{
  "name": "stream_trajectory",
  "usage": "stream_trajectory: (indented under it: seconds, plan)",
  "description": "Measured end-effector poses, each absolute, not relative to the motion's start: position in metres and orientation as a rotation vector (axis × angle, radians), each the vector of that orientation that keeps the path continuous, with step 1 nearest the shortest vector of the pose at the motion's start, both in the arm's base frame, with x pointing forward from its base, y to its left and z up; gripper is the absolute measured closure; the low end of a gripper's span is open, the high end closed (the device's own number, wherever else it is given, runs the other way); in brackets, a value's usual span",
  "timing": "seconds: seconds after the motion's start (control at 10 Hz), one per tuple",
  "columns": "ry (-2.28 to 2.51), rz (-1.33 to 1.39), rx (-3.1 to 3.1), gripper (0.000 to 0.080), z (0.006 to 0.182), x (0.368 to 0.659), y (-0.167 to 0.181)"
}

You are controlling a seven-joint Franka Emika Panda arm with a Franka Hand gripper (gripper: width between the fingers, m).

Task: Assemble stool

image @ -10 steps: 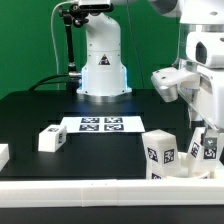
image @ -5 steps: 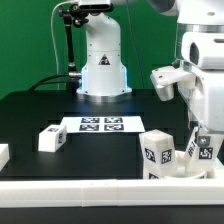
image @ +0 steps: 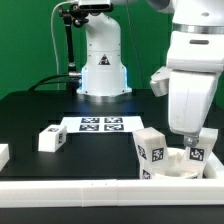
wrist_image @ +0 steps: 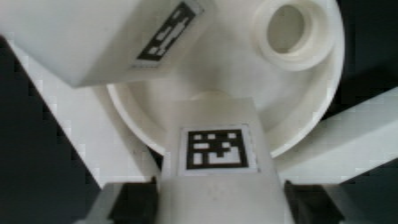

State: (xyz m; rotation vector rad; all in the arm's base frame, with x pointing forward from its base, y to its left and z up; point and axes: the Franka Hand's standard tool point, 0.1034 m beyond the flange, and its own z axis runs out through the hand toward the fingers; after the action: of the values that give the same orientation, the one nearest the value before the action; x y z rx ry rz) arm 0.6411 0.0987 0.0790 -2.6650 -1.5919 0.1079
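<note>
The stool's round white seat (wrist_image: pixel 294 95) lies at the table's front on the exterior view's right (image: pixel 178 170). A tagged white leg (wrist_image: pixel 217 150) stands on it, and my gripper (wrist_image: pixel 222 203) is shut on that leg, with the dark pads (wrist_image: pixel 128 200) pressed to its sides. In the exterior view the gripper (image: pixel 196 138) comes down on this leg (image: pixel 198 152). A second tagged leg (image: pixel 151 151) leans at the seat's near side (wrist_image: pixel 125 40). A third leg (image: pixel 52 138) lies loose on the exterior view's left.
The marker board (image: pixel 100 124) lies mid-table in front of the robot base (image: pixel 102 62). A white rail (image: pixel 90 186) edges the table's front. A small white piece (image: pixel 3 153) sits at the far left edge.
The jaws have closed on the leg standing on the seat. The arm has turned its wrist over the seat.
</note>
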Motion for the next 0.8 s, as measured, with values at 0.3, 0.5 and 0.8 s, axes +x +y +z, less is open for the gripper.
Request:
stream_trajectory:
  seconds: [0.3, 0.5, 0.8]
  plan:
    - [-1.178, 0.062, -2.854, 0.0459, 0.0786, 0.641, 0.096]
    - [-0.922, 0.005, -2.947, 0.0459, 0.0782, 0.6408, 0.0959]
    - [-0.504, -0.089, -3.035, 0.0459, 0.0774, 0.6444, 0.0933]
